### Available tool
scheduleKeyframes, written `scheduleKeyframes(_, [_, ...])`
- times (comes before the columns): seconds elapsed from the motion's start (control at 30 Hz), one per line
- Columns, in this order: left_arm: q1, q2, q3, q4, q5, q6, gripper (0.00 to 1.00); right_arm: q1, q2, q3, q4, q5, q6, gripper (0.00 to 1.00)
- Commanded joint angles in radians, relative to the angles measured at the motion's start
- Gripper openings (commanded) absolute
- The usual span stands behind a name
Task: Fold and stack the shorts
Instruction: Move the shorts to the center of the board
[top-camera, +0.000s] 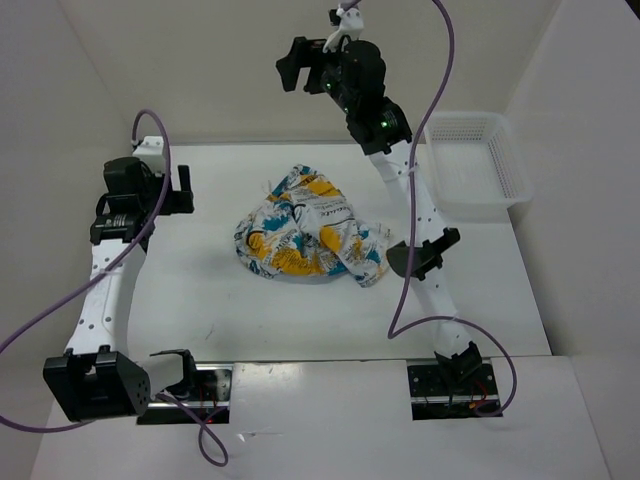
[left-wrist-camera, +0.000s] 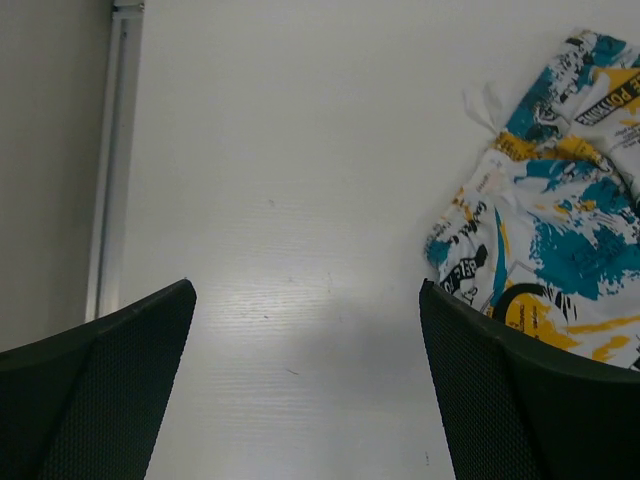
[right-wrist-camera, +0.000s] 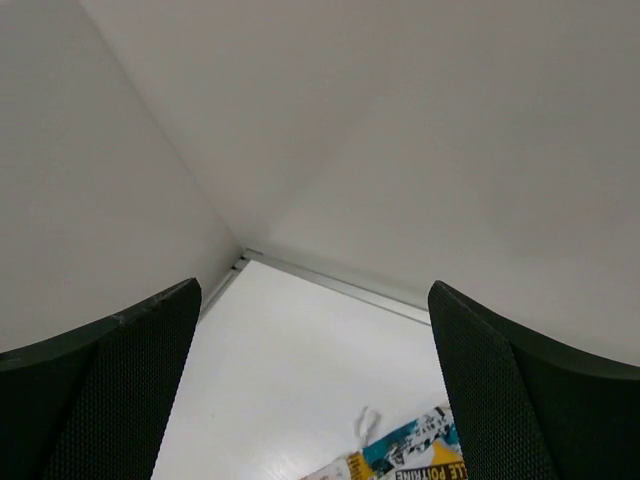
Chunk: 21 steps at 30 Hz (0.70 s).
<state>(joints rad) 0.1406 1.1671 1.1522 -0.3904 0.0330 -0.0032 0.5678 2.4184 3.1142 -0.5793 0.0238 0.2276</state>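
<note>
Black lettering on the crumpled white fabric shorts (left-wrist-camera: 560, 200), printed teal and yellow, seems to read "LE POITRINE"; the remaining print is illegible.

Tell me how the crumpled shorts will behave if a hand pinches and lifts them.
The shorts lie in a crumpled heap of soft folds, so they will probably sag limply from one pinch. Pushed, they would likely bunch up rather than slide whole. The fabric looks thin, so probably light.
</note>
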Motion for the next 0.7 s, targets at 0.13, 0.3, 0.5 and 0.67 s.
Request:
scheduleKeyframes(0.13, [0.008, -0.039, -0.054, 0.004, 0.073, 0.003, 0.99, 0.116, -0.174, -0.297, -0.163, -0.034, -0.131, 0.99])
scheduleKeyframes(0.3, [0.106, -0.125, -0.118, 0.004, 0.022, 0.003, 0.99, 0.289, -0.154, -0.614, -0.176, 0.016, -0.37, 0.96])
scheduleKeyframes(0.5, [0.227, -0.253, -0.207, -0.041, 0.073, 0.003, 0.99, 0.388, 0.077, -0.494, -0.117, 0.148, -0.327, 0.87])
scheduleKeyframes(0.67, [0.281, -0.326, -0.233, -0.061, 0.083, 0.003, 0.99, 0.408, 0.188, -0.468, -0.007, 0.214, -0.315, 0.81])
